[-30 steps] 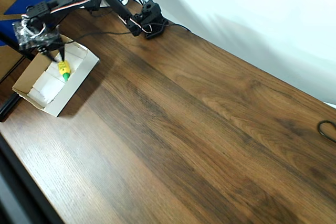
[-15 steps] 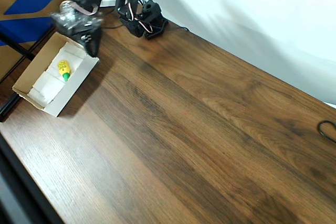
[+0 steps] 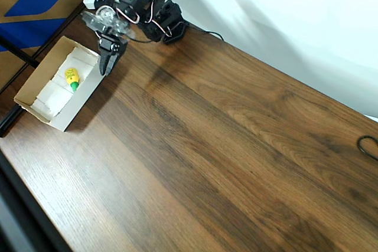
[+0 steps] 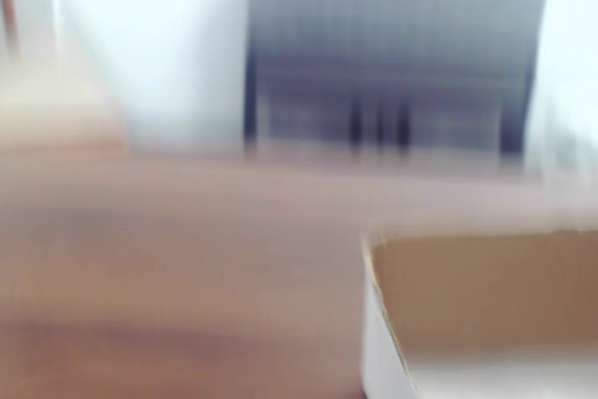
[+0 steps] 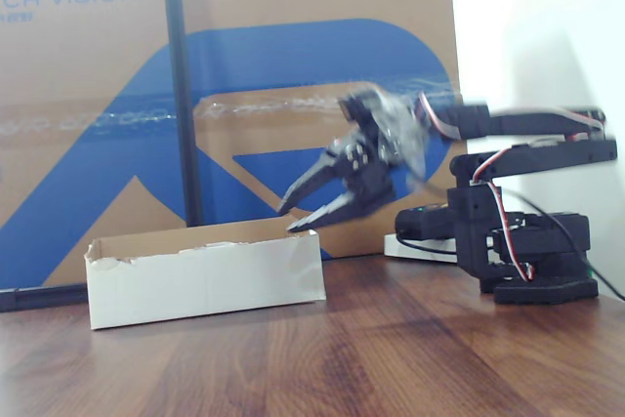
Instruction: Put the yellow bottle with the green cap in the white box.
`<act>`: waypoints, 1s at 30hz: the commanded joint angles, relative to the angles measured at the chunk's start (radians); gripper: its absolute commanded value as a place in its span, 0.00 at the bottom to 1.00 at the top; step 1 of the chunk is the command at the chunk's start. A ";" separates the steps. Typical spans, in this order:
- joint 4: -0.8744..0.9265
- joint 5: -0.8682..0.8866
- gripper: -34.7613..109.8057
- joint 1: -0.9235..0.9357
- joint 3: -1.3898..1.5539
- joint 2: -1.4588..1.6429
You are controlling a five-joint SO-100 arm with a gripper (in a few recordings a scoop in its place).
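Note:
The yellow bottle with the green cap [image 3: 72,78] lies on the white paper inside the white box [image 3: 84,104], its cap toward the lower right in the overhead view. My gripper [image 3: 106,66] hangs above the box's right-hand wall, apart from the bottle, its fingers spread and empty. In the fixed view the gripper [image 5: 290,219] stands open just above the right end of the box [image 5: 205,282], whose wall hides the bottle. The wrist view is blurred by motion; a corner of the box [image 4: 378,343] shows at the lower right.
A large brown-and-blue carton [image 5: 98,95] stands behind the box, with a black pole [image 5: 181,95] in front of it. The arm's base [image 3: 168,25] sits at the table's far edge. A black cable [image 3: 369,146] lies at the right edge. Wood tabletop stretches right.
The gripper moved away from the bottle in the box, rose, and swung right out of the box toward the arm's base. The bottle stays lying in the box.

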 commanded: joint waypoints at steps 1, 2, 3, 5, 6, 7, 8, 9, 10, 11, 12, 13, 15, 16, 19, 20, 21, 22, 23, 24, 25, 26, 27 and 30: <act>0.012 0.015 0.29 0.021 0.015 0.072; 0.014 0.020 0.28 0.026 0.015 0.074; 0.018 0.020 0.28 0.028 0.015 0.074; 0.075 0.026 0.26 0.023 0.015 0.087; 0.130 0.034 0.26 0.017 0.015 0.109; 0.198 0.038 0.25 0.008 0.015 0.132; 0.268 0.044 0.24 -0.003 0.015 0.156; 0.344 0.054 0.24 -0.014 0.015 0.178; 0.413 0.061 0.24 -0.023 0.014 0.192; 0.480 0.066 0.24 -0.032 0.014 0.202; 0.552 0.060 0.24 -0.043 0.012 0.216; 0.630 0.040 0.24 -0.052 0.011 0.233; 0.779 0.002 0.24 -0.058 0.008 0.264; 0.845 -0.023 0.24 -0.058 0.008 0.276; 0.954 -0.064 0.24 -0.052 0.006 0.305; 0.985 -0.072 0.24 -0.057 0.005 0.322; 1.011 -0.080 0.24 -0.072 0.005 0.339; 1.052 -0.081 0.24 -0.092 0.003 0.370; 1.081 -0.077 0.24 -0.098 0.002 0.382; 1.086 -0.069 0.24 -0.098 0.002 0.380; 1.086 -0.061 0.24 -0.100 0.002 0.380; 1.091 -0.046 0.24 -0.100 0.000 0.380; 1.104 -0.021 0.24 -0.100 -0.005 0.380; 1.170 0.071 0.24 -0.098 -0.025 0.380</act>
